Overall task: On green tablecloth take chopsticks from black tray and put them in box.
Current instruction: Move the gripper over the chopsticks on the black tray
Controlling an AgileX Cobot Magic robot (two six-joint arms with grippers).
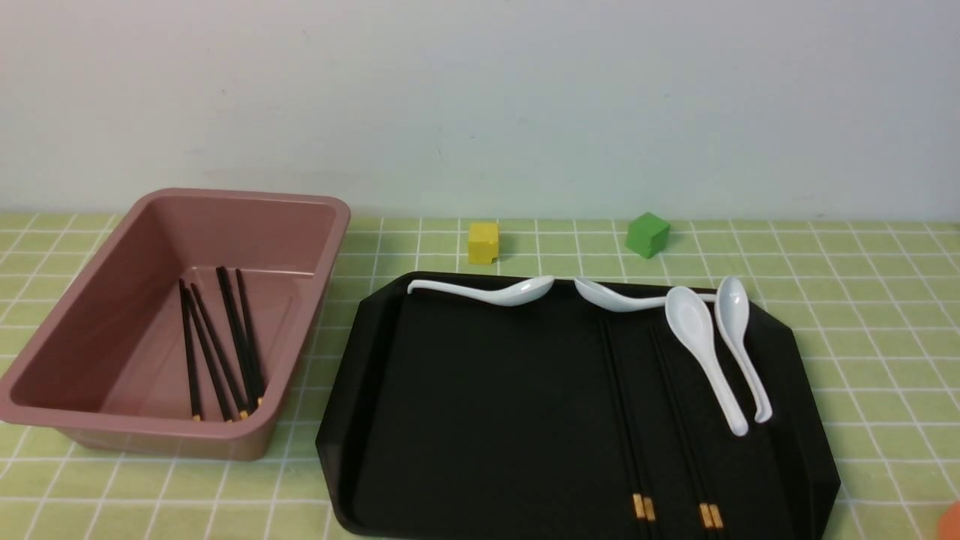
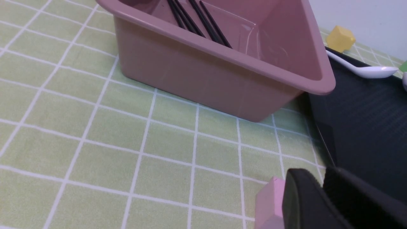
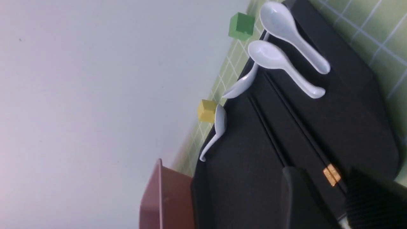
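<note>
Green tablecloth (image 1: 525, 247) fills the lower frame. Box (image 1: 67, 330) at left holds four, maybe five, chopsticks (image 1: 225, 345). Black tray (image 1: 465, 390), centre-right, carries four more in two pairs and four white spoons (image 1: 701, 352). Behind the tray sit one yellow cube (image 1: 483, 242) and one green cube (image 1: 647, 234). Right gripper (image 3: 326, 173) hangs short of the tray, jaws parted and empty. Left gripper (image 2: 318, 178): jaws nearly closed.

Staged tabletop (blank wall (image 1: 525, 97), green tablecloth (image 1: 862, 300))
</note>
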